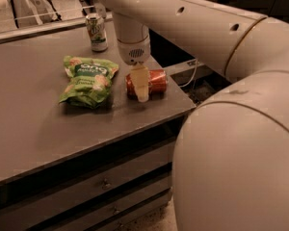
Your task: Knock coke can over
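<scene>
The red coke can lies on its side on the grey table, near the right edge. My gripper hangs from the white wrist right over the can's left end, its pale fingers pointing down in front of the can and hiding part of it.
A green snack bag lies just left of the can. A pale green-and-white soda can stands upright at the table's back edge. Drawers run below the tabletop. My large arm fills the right side of the view.
</scene>
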`<state>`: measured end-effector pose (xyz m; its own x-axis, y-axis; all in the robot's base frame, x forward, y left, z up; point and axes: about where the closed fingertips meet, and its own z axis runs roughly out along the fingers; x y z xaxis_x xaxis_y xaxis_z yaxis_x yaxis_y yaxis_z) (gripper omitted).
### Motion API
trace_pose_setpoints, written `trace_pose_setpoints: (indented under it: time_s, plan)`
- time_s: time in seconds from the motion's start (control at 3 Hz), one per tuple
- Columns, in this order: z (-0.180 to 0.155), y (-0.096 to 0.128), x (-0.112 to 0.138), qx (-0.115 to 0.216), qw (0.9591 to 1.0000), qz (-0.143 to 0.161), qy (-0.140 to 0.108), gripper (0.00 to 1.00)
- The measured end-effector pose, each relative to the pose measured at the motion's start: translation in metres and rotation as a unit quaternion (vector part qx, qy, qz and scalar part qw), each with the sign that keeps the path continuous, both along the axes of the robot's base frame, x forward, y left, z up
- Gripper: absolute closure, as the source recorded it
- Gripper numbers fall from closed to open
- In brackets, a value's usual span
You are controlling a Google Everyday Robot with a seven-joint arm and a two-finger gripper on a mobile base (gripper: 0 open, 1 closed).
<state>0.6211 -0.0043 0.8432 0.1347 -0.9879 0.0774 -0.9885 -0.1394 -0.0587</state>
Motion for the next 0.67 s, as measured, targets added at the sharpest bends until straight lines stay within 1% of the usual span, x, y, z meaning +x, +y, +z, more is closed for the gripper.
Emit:
trace_pose_setpoints:
  time_s: [0.33,0.67]
  plan:
    - [0.0,0.0,0.0,0.0,1.0,0.0,0.0,0.0]
    - [0.008,-0.01,-0.003,0.031,0.9994,0.007,-0.015,0.0]
